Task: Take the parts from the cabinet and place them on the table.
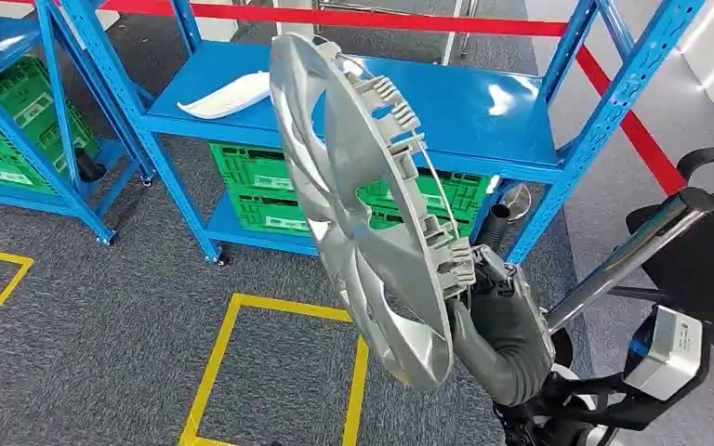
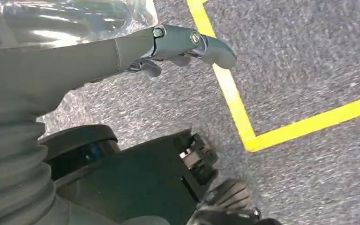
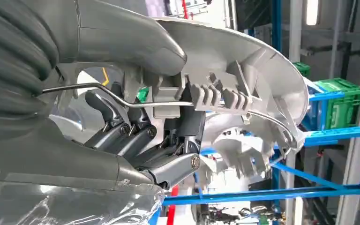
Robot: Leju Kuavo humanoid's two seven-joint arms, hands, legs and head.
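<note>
Right robot hand grips hubcap by its rim, clear of shelf; left robot hand empty, fingers loosely apart. Carry step; next needs turning toward the counter.

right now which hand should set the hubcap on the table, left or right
Right. The right hand already grips the silver hubcap by its rim, thumb over the edge. The left hand hangs low over the carpet, holding nothing. No table shows in these views, so the robot likely must turn first.

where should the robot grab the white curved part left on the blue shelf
Judging from the head view, grip the white curved part across its narrow middle, coming from above at the shelf's open front. It lies flat and long, so its thin width suits the fingers and nothing crowds it.
</note>
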